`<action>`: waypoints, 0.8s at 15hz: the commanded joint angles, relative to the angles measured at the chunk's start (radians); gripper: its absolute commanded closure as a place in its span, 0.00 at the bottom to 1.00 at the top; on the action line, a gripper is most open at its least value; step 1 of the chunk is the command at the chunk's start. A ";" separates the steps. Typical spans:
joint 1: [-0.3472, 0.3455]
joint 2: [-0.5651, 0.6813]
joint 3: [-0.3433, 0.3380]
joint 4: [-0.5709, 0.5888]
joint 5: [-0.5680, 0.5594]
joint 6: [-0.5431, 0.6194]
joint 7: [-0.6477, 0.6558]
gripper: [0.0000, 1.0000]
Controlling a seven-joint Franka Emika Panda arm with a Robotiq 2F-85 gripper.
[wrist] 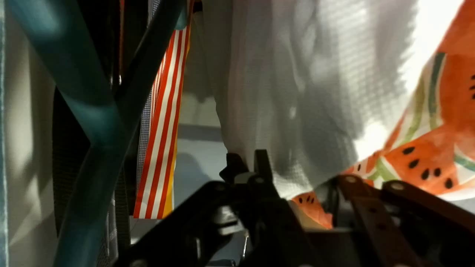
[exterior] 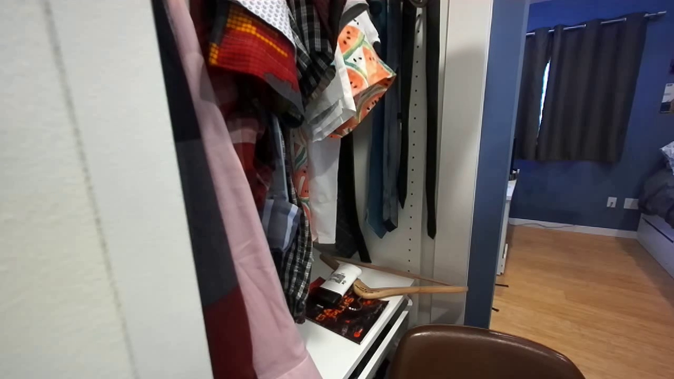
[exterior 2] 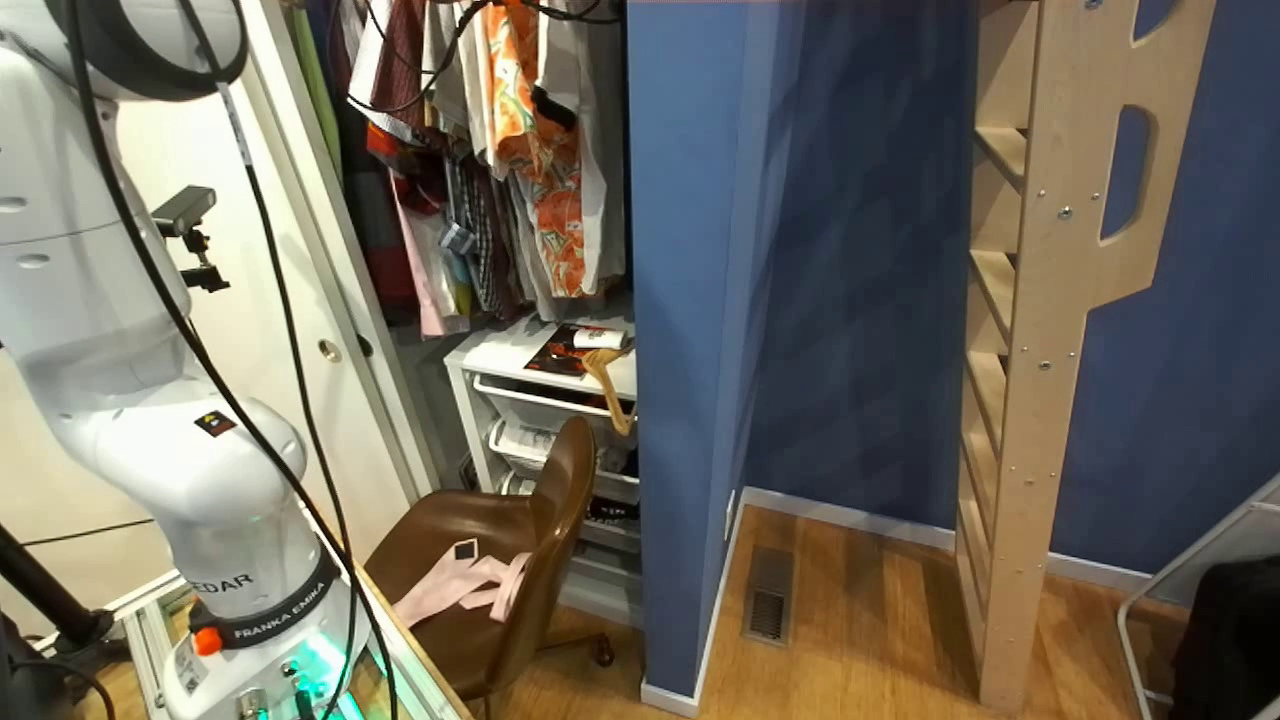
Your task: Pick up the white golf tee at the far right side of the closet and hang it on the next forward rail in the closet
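Wrist view has the white, waffle-textured golf tee hanging just left of the orange-and-white watermelon-print shirt [wrist: 426, 155] and overlapping it. Black jointed gripper [wrist: 297, 185] sits lower left of that watermelon shirt, right at the tee's bottom end. The jaws aren't clamped on the fabric, they have a gap, though tee and fingers overlap messily. Well left of the watermelon shirt there's a narrow red-and-white striped cloth strip [wrist: 159, 126]. In an exterior view the watermelon shirt hangs inside the white-walled closet [exterior: 398, 245], long dark narrow ties [exterior: 432, 184] to its right, a pale wooden hanger [exterior: 416, 290] lying below it. Also, in an exterior view, a smooth brown chair [exterior 2: 560, 510] stands well below the watermelon shirt, pink cloth [exterior 2: 440, 590] on its seat.
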 commanded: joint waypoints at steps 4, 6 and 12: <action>-0.004 0.030 0.006 0.041 0.071 -0.034 -0.094 0.70; -0.004 0.032 0.010 0.047 0.089 -0.041 -0.121 0.78; -0.001 0.043 0.038 0.114 0.308 -0.039 -0.314 0.95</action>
